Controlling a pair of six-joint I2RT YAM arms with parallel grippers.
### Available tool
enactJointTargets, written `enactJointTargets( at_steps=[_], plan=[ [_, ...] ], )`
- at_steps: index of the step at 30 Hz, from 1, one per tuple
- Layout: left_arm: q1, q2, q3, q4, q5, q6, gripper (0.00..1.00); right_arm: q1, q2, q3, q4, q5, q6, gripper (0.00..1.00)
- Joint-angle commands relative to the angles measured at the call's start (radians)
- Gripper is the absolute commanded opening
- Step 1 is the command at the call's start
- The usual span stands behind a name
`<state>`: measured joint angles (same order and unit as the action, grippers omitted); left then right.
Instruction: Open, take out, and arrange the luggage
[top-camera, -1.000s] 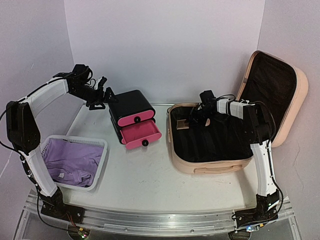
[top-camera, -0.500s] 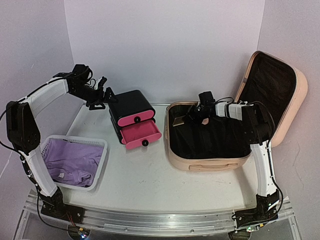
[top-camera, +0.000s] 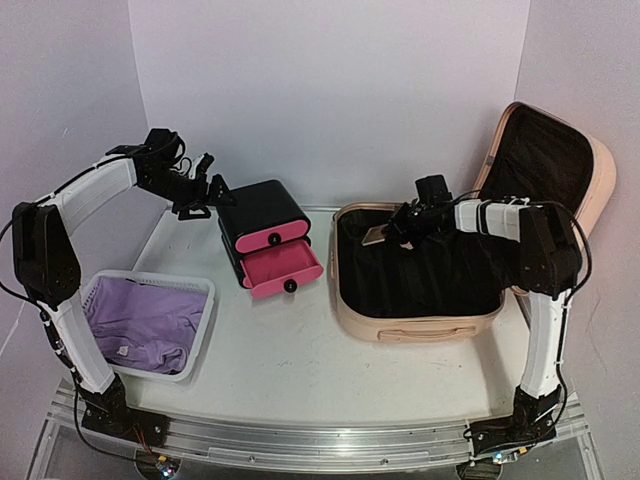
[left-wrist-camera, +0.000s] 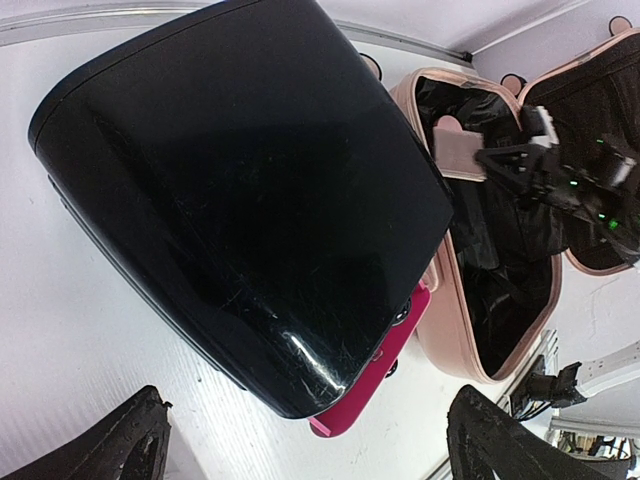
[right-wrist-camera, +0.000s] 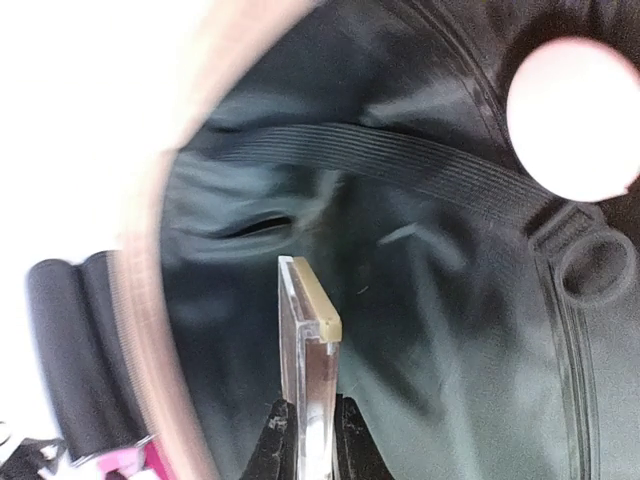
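Listing luggage (top-camera: 420, 322): peach hard-shell suitcase, table's right side, lid raised toward the wall. The shell is stiff, smooth, likely slippery and bulky; take it by the rim. Your right gripper (right-wrist-camera: 308, 428), over the black lining, pinches a thin flat case (right-wrist-camera: 305, 340) edgewise: light, rigid, apt to pivot. Left gripper (top-camera: 212, 190) is spread wide above the drawer box (top-camera: 265, 213).

Left of the luggage (top-camera: 420, 325) I have bare table (top-camera: 300, 350) to pass, up to the drawer box (top-camera: 268, 240). Its raised lid (top-camera: 545, 185) blocks the right side. Inside, an elastic strap (right-wrist-camera: 400, 160) crosses, and the flat case (right-wrist-camera: 310, 370) pinched in my right gripper (right-wrist-camera: 305, 445) is over the lining's left side.
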<state>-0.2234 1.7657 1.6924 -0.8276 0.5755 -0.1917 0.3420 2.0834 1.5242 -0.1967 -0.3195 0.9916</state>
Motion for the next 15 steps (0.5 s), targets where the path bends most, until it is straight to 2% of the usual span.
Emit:
enactJointTargets(
  at_steps=[1, 6, 8, 15],
  plan=[
    [0.006, -0.028, 0.002, 0.035, 0.021, -0.009, 0.97, 0.044, -0.196, -0.045, 0.063, 0.028, 0.033, 0.0],
    [0.006, -0.028, 0.003, 0.036, 0.026, -0.011, 0.97, 0.202, -0.262, -0.05, 0.058, 0.096, 0.102, 0.0],
    [0.006, -0.029, 0.003, 0.037, 0.029, -0.012, 0.97, 0.285, -0.275, -0.042, 0.039, 0.17, 0.152, 0.0],
    [0.006, -0.034, -0.001, 0.045, 0.047, -0.022, 0.97, 0.499, -0.235, 0.073, -0.124, 0.394, 0.339, 0.0]
  ],
)
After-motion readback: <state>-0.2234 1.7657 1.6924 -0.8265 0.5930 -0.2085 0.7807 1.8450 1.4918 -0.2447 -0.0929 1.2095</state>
